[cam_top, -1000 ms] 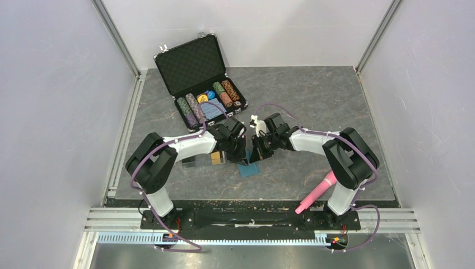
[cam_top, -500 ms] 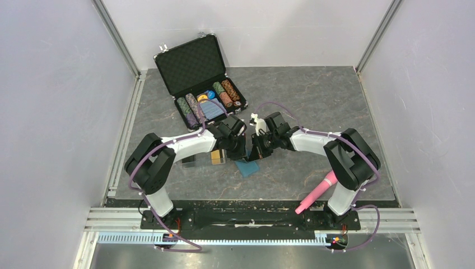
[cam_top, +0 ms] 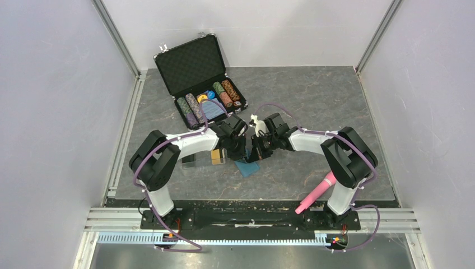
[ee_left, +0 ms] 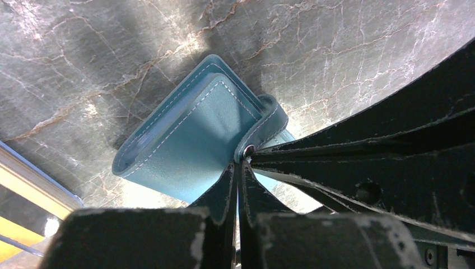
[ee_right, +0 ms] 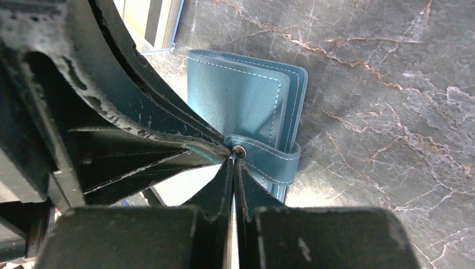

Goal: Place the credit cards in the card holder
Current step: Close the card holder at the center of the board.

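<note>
The teal card holder point(cam_top: 247, 167) lies folded on the grey table, its strap snapped over the front flap point(ee_left: 185, 140) point(ee_right: 235, 95). My left gripper point(ee_left: 240, 162) point(cam_top: 241, 155) is shut, and its tips touch the metal snap point(ee_left: 248, 149) from the left. Opposite it, my right gripper point(ee_right: 232, 159) point(cam_top: 255, 156) is also shut, with its tips at the same snap point(ee_right: 239, 150). The two pairs of fingers meet there. Gold-orange credit cards point(cam_top: 215, 157) point(ee_right: 148, 22) sit just left of the holder, by a clear box.
An open black briefcase point(cam_top: 193, 64) with rows of poker chips stands at the back left. A clear plastic box point(cam_top: 190, 161) lies under the left arm. A pink object point(cam_top: 318, 193) leans by the right arm's base.
The left arm's elbow has shifted slightly to the right. Both shut grippers stay at the card holder's snap, and the holder has stayed in about the same place.
</note>
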`<state>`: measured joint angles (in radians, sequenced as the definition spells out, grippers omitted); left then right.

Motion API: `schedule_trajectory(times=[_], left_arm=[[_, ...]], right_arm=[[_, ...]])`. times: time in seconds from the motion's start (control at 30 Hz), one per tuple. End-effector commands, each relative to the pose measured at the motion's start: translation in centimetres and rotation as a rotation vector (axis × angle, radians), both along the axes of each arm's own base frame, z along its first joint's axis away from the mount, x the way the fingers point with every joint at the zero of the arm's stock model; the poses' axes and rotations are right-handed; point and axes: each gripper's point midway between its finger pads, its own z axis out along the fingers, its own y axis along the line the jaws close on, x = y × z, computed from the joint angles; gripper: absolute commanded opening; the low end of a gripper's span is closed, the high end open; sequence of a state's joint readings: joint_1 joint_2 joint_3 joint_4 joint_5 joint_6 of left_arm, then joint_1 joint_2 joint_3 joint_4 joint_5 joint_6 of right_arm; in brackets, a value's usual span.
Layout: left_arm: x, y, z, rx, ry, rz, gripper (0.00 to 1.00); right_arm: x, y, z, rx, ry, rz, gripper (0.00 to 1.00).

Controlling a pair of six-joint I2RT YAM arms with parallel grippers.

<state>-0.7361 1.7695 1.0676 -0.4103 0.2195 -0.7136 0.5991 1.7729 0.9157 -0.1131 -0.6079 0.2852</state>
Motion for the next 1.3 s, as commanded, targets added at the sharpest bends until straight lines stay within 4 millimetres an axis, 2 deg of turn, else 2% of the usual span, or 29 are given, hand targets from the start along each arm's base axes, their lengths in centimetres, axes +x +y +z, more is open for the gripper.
schedule_trajectory(times=[0.0,0.37,0.53,0.9,1.17,1.27], left_arm=[[0.4,-0.6,0.4,-0.015,-0.020,-0.025,0.02],[0.0,0.2,-0.6,0.013,-0.003,-0.006,0.02],[-0.1,0.3,-0.6,0.022,-0.001,-0.004,0.02],[-0.1,0.5,-0.9,0.029,0.002,-0.004,0.02],[-0.8,0.9,-2.0,0.046,0.034,0.002,0.02],[-0.7,0.9,-2.0,0.044,0.030,0.001,0.02]], right_arm=[[0.6,0.6,0.6,0.023,-0.019,0.004,0.00],[1.9,0.8,3.0,0.057,-0.118,-0.020,0.00],[2.3,0.8,3.2,0.055,-0.137,-0.031,0.00],[0.7,-0.6,-1.4,-0.054,-0.039,-0.003,0.00],[-0.9,-2.3,-4.8,-0.206,0.025,0.033,0.00],[-0.7,-2.7,-5.0,-0.237,0.026,0.026,0.00]])
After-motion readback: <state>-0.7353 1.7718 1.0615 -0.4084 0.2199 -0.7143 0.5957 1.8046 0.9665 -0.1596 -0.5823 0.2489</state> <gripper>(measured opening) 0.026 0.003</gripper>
